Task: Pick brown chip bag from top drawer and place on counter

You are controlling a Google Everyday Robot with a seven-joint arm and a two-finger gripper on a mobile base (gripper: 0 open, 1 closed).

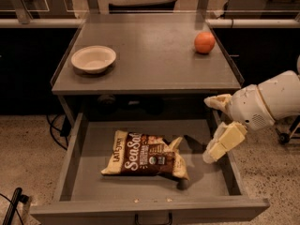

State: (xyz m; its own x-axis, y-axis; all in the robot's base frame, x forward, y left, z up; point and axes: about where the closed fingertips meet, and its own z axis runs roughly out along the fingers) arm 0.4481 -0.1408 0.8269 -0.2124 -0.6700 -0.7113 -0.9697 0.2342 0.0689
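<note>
The brown chip bag [146,155] lies flat on the floor of the open top drawer [93,182], left of centre, with its "Sea Salt" lettering facing up. The gripper [211,128] comes in from the right on a white arm and hangs over the drawer's right side, to the right of the bag and apart from it. Its two cream fingers [224,142] stand spread, open and empty. The counter [150,55] is the grey top above the drawer.
A cream bowl [93,58] sits on the counter's left side. An orange fruit [205,42] sits at its back right. The drawer's dark handle [153,218] is at the bottom edge. Cables [14,207] lie on the speckled floor at left.
</note>
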